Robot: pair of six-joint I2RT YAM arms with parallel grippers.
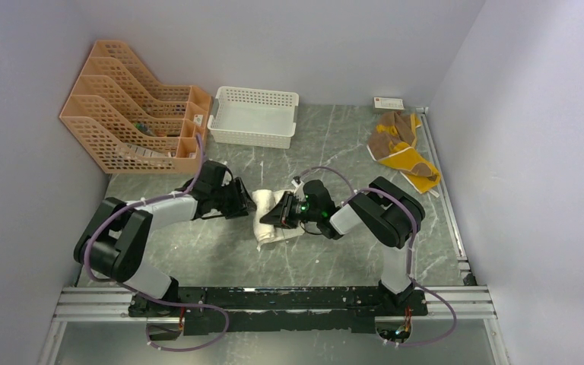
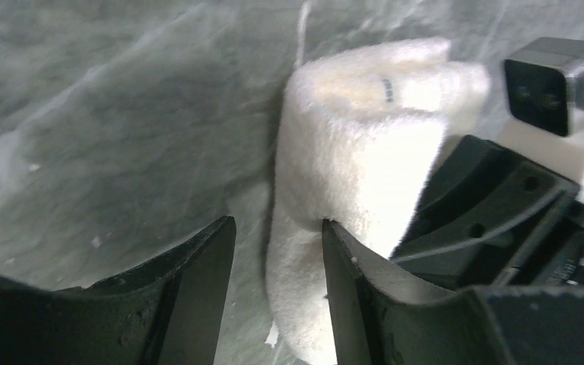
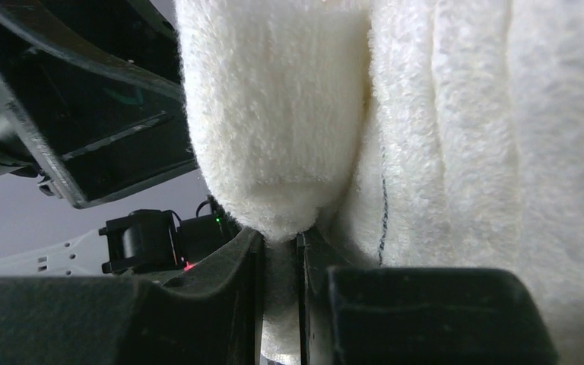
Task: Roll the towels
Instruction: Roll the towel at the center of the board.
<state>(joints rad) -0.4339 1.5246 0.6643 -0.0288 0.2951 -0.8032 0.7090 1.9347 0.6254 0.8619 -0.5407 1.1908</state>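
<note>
Grey marbled table (image 1: 198, 258) boxed in by pale walls (image 1: 350, 46) carries both arms, which reach in toward each other so that their tools meet over the cream towel (image 1: 268, 232) between them. The left gripper (image 1: 249, 204) stands roughly half open; in its wrist view the two dark fingers (image 2: 198, 289) are set apart with bare table and the towel's near edge in the gap, and the cloth lies against the inner face of the right-hand finger without being clamped. Just ahead of those fingertips the cream towel (image 2: 350, 152) rises as a loose, partly wound roll, tilted, with the right gripper's black body pressed to its far side. The right gripper (image 1: 270, 215) is closed almost completely on the cream towel: in its wrist view the fingers (image 3: 220, 304) leave only a thin slot, and a narrow fold of the cloth (image 3: 274, 114) runs down into that slot and is pinched there, while the rest of the towel bulges above and to the side of the fingertips and fills most of that view. The brown and yellow towel (image 1: 403, 148) lies unrolled and rumpled well beyond the right gripper, far off to its outer side by the wall. Beyond both tools sits a white lattice basket (image 1: 255, 95), with an orange file rack (image 1: 133, 114) beyond the left gripper to its outer side
</note>
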